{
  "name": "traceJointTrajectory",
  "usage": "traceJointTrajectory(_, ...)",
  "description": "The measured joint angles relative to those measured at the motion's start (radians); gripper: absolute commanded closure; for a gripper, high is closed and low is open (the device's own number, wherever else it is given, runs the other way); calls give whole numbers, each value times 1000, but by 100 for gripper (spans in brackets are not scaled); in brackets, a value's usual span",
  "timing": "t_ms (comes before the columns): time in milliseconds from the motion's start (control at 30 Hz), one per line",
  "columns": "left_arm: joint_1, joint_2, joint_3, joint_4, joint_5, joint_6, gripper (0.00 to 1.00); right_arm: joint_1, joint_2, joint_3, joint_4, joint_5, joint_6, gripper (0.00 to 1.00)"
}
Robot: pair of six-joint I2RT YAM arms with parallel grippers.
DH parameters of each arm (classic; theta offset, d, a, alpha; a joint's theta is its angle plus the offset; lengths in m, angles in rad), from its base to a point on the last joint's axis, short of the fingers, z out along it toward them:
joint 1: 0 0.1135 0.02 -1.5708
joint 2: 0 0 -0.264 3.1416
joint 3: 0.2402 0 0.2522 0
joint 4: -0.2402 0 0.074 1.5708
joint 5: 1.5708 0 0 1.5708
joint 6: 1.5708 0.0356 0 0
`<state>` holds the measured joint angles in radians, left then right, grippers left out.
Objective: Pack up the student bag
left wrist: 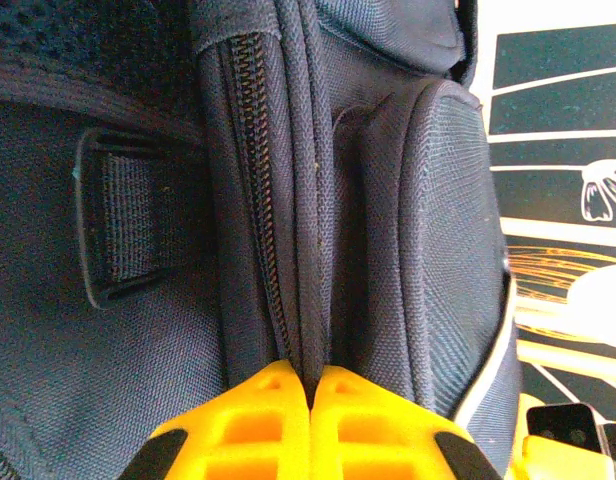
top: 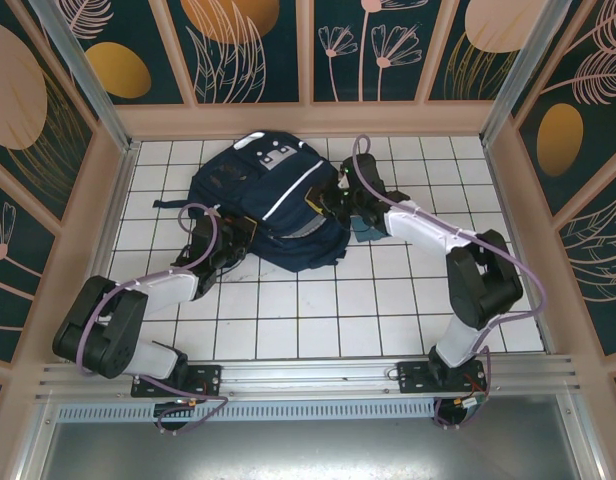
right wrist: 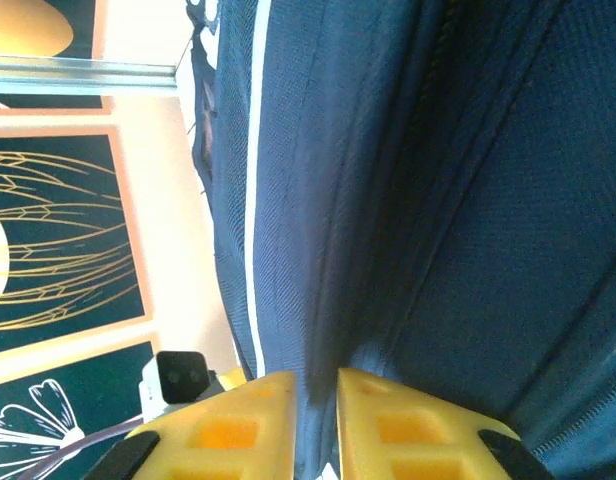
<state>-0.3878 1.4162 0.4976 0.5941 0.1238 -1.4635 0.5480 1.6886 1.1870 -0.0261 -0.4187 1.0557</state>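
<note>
Left fingers [left wrist: 253, 425] pinch shut on a zip seam of the backpack [top: 273, 205]; right fingers [right wrist: 388, 425] clamp a side fold. It lies on the table [top: 388, 310], looking soft and floppy, so seams probably grip best.

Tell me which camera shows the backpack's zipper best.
Left wrist: the zipper runs close and sharp down the student bag, teeth plain. Top external shows the whole bag, zipper too small to tell. Right wrist shows navy folds and a white stripe.
</note>
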Motion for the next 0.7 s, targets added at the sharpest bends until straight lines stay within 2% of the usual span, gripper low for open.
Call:
traceJointTrajectory(100, 0, -30, 8, -22, 3, 4, 100, -16, -35, -30, -24, 9, -36, 56)
traceJointTrajectory(200, 2, -56, 30, -55, 7, 8, 100, -35, -58, -43, -63, 38, -89, 49)
traceJointTrajectory(400, 2, -71, 78, -99, 32, 12, 100, 11, -149, -78, -145, 158, -286, 51)
traceJointTrajectory(567, 4, -71, 100, -121, 52, 12, 100, 190, -222, -90, -174, 252, -516, 57)
traceJointTrajectory(700, 4, -71, 111, -130, 58, 11, 100, 287, -196, -78, -196, 282, -641, 59)
